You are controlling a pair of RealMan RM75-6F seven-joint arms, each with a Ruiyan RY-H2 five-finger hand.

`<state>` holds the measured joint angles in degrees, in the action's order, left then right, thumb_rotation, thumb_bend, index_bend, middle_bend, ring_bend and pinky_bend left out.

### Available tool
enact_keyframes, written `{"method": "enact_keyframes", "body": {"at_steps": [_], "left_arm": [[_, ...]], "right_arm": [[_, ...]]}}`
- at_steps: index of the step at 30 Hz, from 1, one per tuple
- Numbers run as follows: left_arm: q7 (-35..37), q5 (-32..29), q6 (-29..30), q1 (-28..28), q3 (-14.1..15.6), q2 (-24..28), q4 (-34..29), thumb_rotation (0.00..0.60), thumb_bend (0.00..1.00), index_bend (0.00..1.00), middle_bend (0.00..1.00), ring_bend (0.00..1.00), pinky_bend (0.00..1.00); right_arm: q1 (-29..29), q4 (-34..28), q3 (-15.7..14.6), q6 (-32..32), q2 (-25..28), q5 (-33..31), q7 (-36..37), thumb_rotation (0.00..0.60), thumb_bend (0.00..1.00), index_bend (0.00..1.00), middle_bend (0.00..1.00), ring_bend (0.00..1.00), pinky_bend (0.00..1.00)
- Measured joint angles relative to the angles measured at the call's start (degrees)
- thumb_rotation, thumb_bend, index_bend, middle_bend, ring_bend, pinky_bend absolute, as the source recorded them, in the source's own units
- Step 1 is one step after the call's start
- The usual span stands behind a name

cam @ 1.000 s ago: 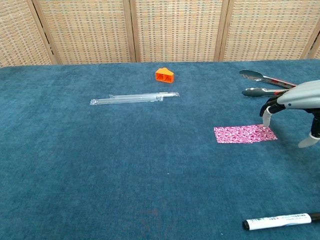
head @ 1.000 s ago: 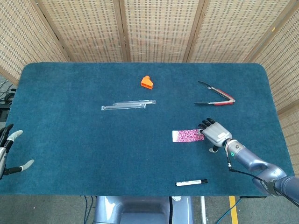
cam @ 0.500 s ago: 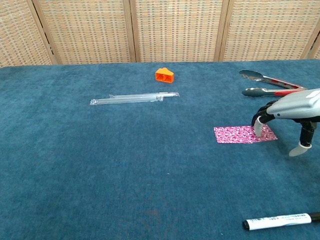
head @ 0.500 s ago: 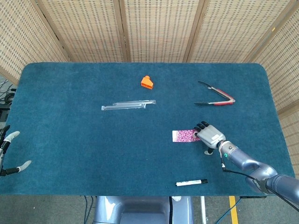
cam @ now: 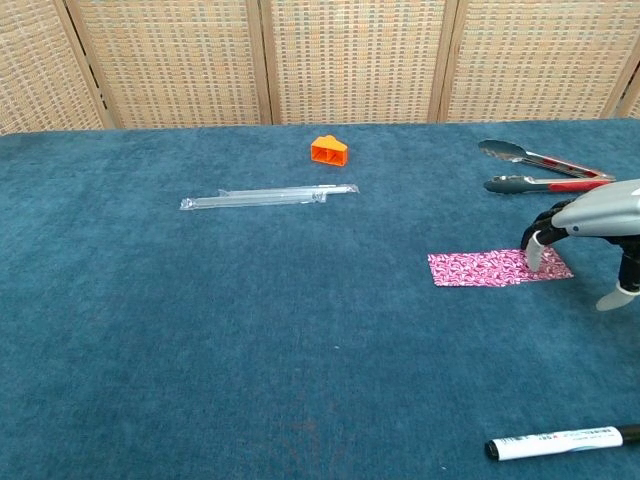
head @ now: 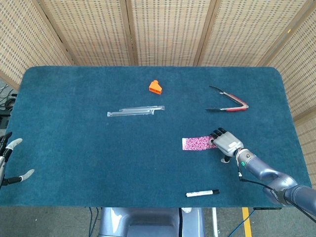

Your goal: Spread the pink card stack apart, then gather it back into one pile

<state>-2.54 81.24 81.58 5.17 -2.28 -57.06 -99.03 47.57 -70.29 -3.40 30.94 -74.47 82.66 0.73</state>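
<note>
The pink card stack lies flat on the blue table, right of centre, drawn out into a long strip. My right hand hovers over its right end, palm down. Its fingertips press on the rightmost cards, and the thumb hangs apart to the right. Nothing is gripped in it. My left hand shows only in the head view, at the table's near left edge, fingers apart and empty.
Red-handled tongs lie behind the right hand. A black-and-white marker lies near the front edge. An orange block and a clear plastic tube sit at the middle back.
The right hand came in to the left onto the cards, then slid right with its fingertips on them. The pink strip now reaches further right.
</note>
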Motion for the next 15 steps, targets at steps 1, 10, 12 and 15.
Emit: {"method": "enact_keyframes", "body": {"at_steps": [1, 10, 12, 15], "left_arm": [[-0.07, 0.0, 0.01, 0.01, -0.02, 0.01, -0.05, 0.428, 0.1, 0.15, 0.0, 0.0, 0.0], [-0.54, 0.04, 0.02, 0.09, -0.06, 0.04, -0.4, 0.43, 0.1, 0.15, 0.0, 0.0, 0.0], [-0.63, 0.11, 0.04, 0.12, -0.07, 0.04, -0.48, 0.43, 0.1, 0.15, 0.0, 0.0, 0.0], [-0.74, 0.13, 0.1, 0.13, -0.1, 0.06, -0.61, 0.43, 0.1, 0.15, 0.0, 0.0, 0.0]], "right_arm": [[-0.11, 0.21, -0.03, -0.02, 0.11, -0.14, 0.04, 0.6, 0.25, 0.26, 0.14, 0.0, 0.0], [-0.94, 1.97, -0.08, -0.05, 0.61, -1.19, 0.67, 0.6, 0.26, 0.26, 0.14, 0.0, 0.0], [-1.09, 2.38, -0.03, -0.02, 0.69, -1.38, 0.84, 0.6, 0.26, 0.26, 0.14, 0.0, 0.0], [-1.29, 2.91, 0.03, 0.04, 0.95, -1.54, 0.97, 0.6, 0.26, 0.26, 0.14, 0.0, 0.0]]}}
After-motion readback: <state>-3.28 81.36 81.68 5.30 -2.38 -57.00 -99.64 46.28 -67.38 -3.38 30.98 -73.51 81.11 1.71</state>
